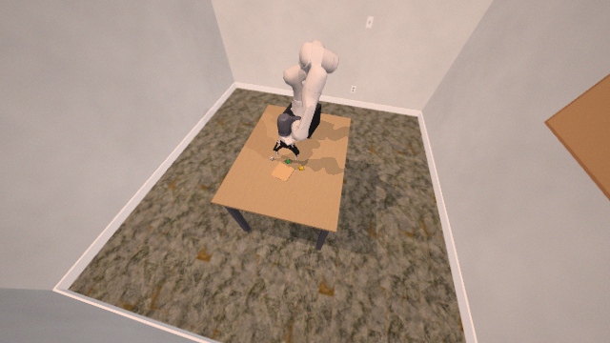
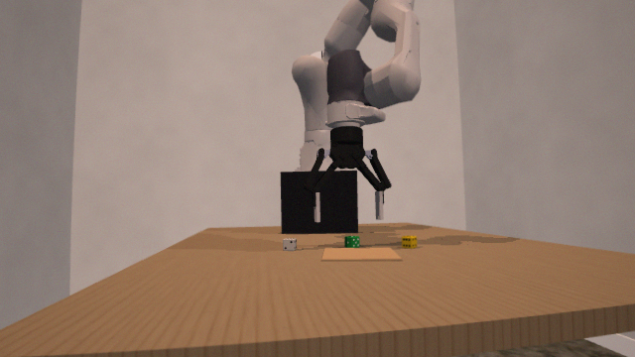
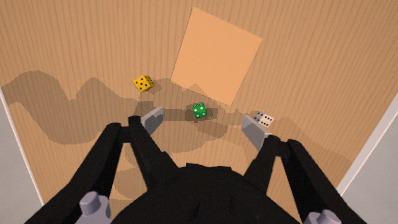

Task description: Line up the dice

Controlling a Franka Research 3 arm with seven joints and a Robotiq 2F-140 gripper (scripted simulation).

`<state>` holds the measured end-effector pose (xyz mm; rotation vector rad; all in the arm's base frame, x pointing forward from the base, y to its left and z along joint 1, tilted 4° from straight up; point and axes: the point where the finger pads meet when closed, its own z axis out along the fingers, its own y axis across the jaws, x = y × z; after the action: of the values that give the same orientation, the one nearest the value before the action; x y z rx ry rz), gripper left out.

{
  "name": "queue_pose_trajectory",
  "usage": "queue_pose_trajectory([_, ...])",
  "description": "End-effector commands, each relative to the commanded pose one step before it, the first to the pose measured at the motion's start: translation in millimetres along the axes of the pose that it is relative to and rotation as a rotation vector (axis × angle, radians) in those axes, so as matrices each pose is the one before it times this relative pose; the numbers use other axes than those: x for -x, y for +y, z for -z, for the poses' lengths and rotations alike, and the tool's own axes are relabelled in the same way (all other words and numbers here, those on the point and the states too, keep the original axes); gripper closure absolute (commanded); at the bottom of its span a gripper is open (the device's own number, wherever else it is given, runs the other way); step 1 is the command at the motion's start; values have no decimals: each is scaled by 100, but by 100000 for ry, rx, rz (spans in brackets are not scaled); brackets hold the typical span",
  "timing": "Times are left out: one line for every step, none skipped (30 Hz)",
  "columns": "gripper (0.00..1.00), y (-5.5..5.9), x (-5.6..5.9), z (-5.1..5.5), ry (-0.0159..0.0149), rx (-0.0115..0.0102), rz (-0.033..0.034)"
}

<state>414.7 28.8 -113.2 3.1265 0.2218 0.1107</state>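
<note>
Gripper [image 2: 348,206]: pointing straight down above the table [image 2: 248,297], fingers spread fully apart, nothing between them. Arm folded above it, wrist vertical.
Green die [image 2: 352,241]: on the table below the gap between the fingers, just beside the mat's near-base edge.
White die [image 2: 290,244] and yellow die [image 2: 409,241]: on the table to either side, off the mat.
Mat [image 2: 361,254]: flat, bare.

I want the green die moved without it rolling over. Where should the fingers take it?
Come straight down on the green die and close the open gripper on two opposite side faces. It lies flat with room around it, so a level squeeze should keep its top face up.
</note>
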Motion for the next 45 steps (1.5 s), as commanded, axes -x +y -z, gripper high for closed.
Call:
queue_pose_trajectory([0, 240, 155, -4, -631, 747, -3639])
queue_pose_trajectory([0, 0, 0, 0, 0, 0, 0])
queue_pose_trajectory([0, 0, 0, 0, 0, 0, 0])
queue_pose_trajectory([0, 0, 0, 0, 0, 0, 0])
queue_pose_trajectory([0, 0, 0, 0, 0, 0, 0])
queue_pose_trajectory([0, 0, 0, 0, 0, 0, 0])
queue_pose_trajectory([0, 0, 0, 0, 0, 0, 0])
queue_pose_trajectory([0, 0, 0, 0, 0, 0, 0])
queue_pose_trajectory([0, 0, 0, 0, 0, 0, 0])
queue_pose_trajectory([0, 0, 0, 0, 0, 0, 0])
queue_pose_trajectory([0, 0, 0, 0, 0, 0, 0])
queue_pose_trajectory([0, 0, 0, 0, 0, 0, 0])
queue_pose_trajectory([0, 0, 0, 0, 0, 0, 0])
queue_pose_trajectory([0, 0, 0, 0, 0, 0, 0])
queue_pose_trajectory([0, 0, 0, 0, 0, 0, 0])
queue_pose_trajectory([0, 0, 0, 0, 0, 0, 0])
queue_pose_trajectory([0, 0, 0, 0, 0, 0, 0])
queue_pose_trajectory([0, 0, 0, 0, 0, 0, 0])
queue_pose_trajectory([0, 0, 0, 0, 0, 0, 0])
queue_pose_trajectory([0, 0, 0, 0, 0, 0, 0])
queue_pose_trajectory([0, 0, 0, 0, 0, 0, 0])
queue_pose_trajectory([0, 0, 0, 0, 0, 0, 0])
queue_pose_trajectory([0, 0, 0, 0, 0, 0, 0])
queue_pose_trajectory([0, 0, 0, 0, 0, 0, 0])
queue_pose_trajectory([0, 0, 0, 0, 0, 0, 0])
queue_pose_trajectory([0, 0, 0, 0, 0, 0, 0])
queue_pose_trajectory([0, 0, 0, 0, 0, 0, 0])
queue_pose_trajectory([0, 0, 0, 0, 0, 0, 0])
queue_pose_trajectory([0, 0, 0, 0, 0, 0, 0])
queue_pose_trajectory([0, 0, 0, 0, 0, 0, 0])
queue_pose_trajectory([0, 0, 0, 0, 0, 0, 0])
queue_pose_trajectory([0, 0, 0, 0, 0, 0, 0])
queue_pose_trajectory([0, -6, -2, 0, 0, 0, 0])
queue_pose_trajectory([0, -39, -13, 0, 0, 0, 0])
queue_pose_trajectory([0, -98, -33, 0, 0, 0, 0])
queue_pose_trajectory([0, -175, -58, 0, 0, 0, 0])
queue_pose_trajectory([0, -263, -88, 0, 0, 0, 0])
queue_pose_trajectory([0, -357, -119, 0, 0, 0, 0])
queue_pose_trajectory([0, -450, -151, 0, 0, 0, 0])
queue_pose_trajectory([0, -540, -181, 0, 0, 0, 0])
queue_pose_trajectory([0, -622, -208, 0, 0, 0, 0])
queue_pose_trajectory([0, -695, -232, 0, 0, 1, 0])
queue_pose_trajectory([0, -754, -253, 0, 0, -1, 0])
queue_pose_trajectory([0, -801, -268, 0, 0, 0, 0])
queue_pose_trajectory([0, 0, 0, 0, 0, 0, 0])
